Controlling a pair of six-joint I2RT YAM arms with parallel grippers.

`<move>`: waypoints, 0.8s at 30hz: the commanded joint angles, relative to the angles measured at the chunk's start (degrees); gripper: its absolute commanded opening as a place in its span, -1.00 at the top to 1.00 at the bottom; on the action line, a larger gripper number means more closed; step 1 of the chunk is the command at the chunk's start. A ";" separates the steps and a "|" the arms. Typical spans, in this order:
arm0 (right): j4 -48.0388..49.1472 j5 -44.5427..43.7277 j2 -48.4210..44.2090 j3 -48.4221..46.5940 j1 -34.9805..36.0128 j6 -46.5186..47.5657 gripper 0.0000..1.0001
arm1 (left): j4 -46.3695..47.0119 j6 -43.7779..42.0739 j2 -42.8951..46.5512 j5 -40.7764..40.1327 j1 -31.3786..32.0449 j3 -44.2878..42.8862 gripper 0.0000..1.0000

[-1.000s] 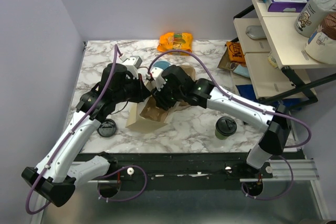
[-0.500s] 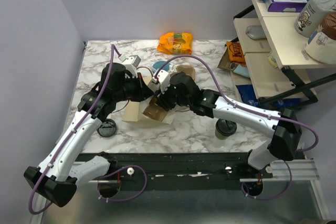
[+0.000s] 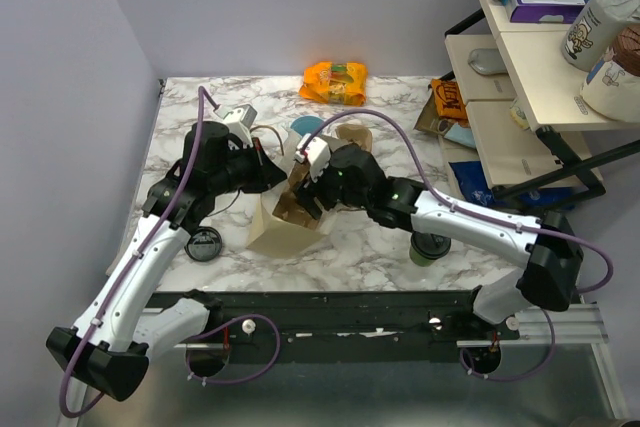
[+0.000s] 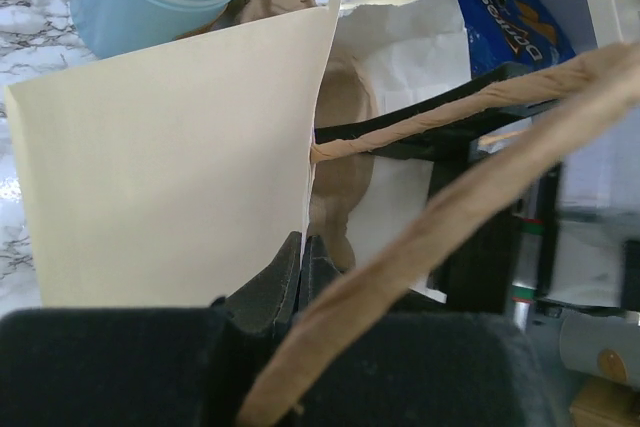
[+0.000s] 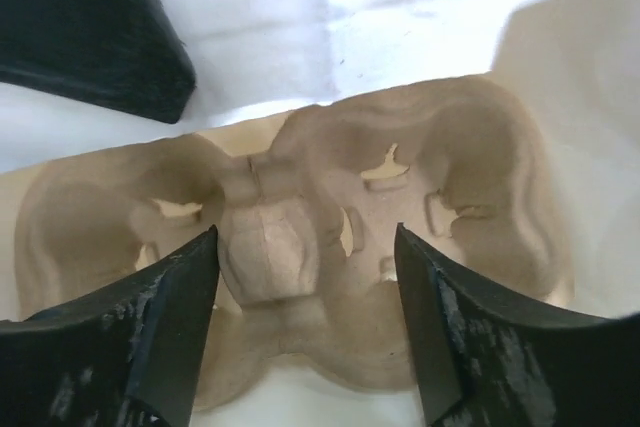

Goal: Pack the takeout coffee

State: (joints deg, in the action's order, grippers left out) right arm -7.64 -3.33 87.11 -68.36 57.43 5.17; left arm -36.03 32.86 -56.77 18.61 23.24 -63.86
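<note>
The takeout coffee (image 3: 431, 244), a green cup with a black lid, stands at the front right of the table, partly under my right forearm. The tan paper bag (image 3: 283, 227) stands mouth-up at the middle. My left gripper (image 4: 302, 249) is shut on the bag's cream side wall (image 4: 170, 167), with a twisted paper handle (image 4: 450, 217) lying across it. My right gripper (image 5: 305, 282) reaches down into the bag mouth, open, its fingers on either side of a moulded pulp cup carrier (image 5: 300, 227) on the bag floor and not touching it.
A loose black lid (image 3: 203, 245) lies left of the bag. A light-blue cup (image 3: 304, 128) and a brown moulded pulp cup (image 3: 352, 135) carrier are behind the bag, with an orange snack bag (image 3: 335, 80) at the back edge. A shelf unit (image 3: 520, 67) flanks the table's right side.
The bag went from lying slanted to standing with its mouth up as my left gripper held its edge. My right gripper opened wider, leaving the carrier free.
</note>
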 commanded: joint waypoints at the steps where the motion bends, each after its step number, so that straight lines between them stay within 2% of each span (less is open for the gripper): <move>1: -1.76 2.19 -4.58 -2.39 0.32 -1.82 -0.62 | -0.62 0.01 1.75 -2.79 -0.39 -0.92 1.00; 10: -5.54 0.88 -11.70 -4.85 0.23 -2.96 -0.68 | -0.27 -0.08 1.40 -2.35 -0.48 -0.48 1.00; 17: -13.97 -7.73 -17.14 -9.60 0.32 -6.56 -0.76 | -0.88 0.45 0.88 -3.67 -0.39 -1.01 1.00; 20: -15.56 -10.99 -20.12 -10.30 0.32 -7.19 -0.89 | -1.23 0.80 0.53 -4.02 -0.39 -1.18 1.00; 21: -15.65 -11.95 -20.92 -10.30 0.23 -7.45 -0.99 | -1.50 1.06 0.52 -4.63 -0.39 -1.27 1.00; 24: -15.65 -12.75 -23.56 -10.22 0.32 -8.51 -1.00 | -2.20 1.68 0.08 -5.95 -0.39 -1.45 1.00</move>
State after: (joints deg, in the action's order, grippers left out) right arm -20.32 -11.40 67.18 -76.84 57.43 -1.10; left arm -36.64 33.10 -56.31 15.38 23.20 -63.86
